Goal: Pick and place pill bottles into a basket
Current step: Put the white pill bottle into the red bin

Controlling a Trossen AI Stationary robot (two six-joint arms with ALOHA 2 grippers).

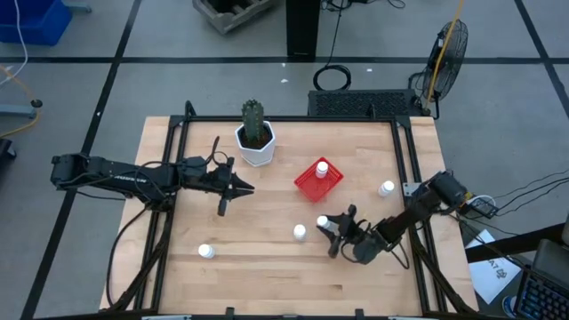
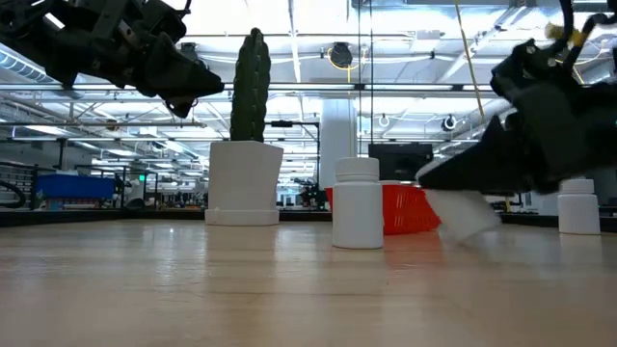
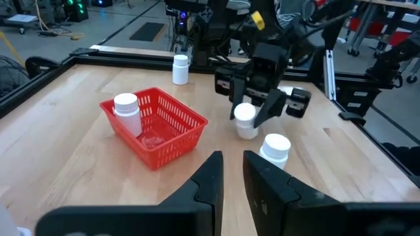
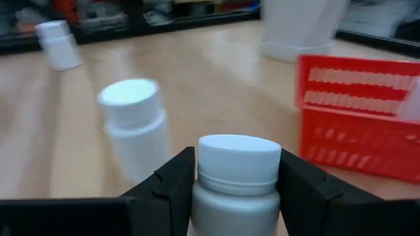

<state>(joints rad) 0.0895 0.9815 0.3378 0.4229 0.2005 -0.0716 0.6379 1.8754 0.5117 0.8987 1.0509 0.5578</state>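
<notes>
My right gripper (image 1: 329, 228) is at the table's near right, shut on a white pill bottle (image 4: 237, 177). A second pill bottle (image 1: 300, 232) stands just left of it. The red basket (image 1: 318, 180) sits mid-table with one pill bottle (image 1: 322, 166) standing in it. Two more pill bottles stand on the table, one at the right (image 1: 387, 188) and one at the near left (image 1: 205, 252). My left gripper (image 1: 238, 188) hovers shut, left of the basket and above the table, touching nothing. My right gripper pinches the pill bottle's body just under its cap (image 4: 201, 196), one finger (image 4: 169, 178) on each side. The fingers come nearly level from the table's right. In the low view the bottle (image 2: 469, 217) leans; I cannot tell whether its bottom touches the table.
A white faceted pot with a green cactus (image 1: 256, 142) stands at the far side, left of the basket. Black rails (image 1: 404, 169) frame the wooden tabletop. Bare wood lies between my left gripper and the near-left bottle.
</notes>
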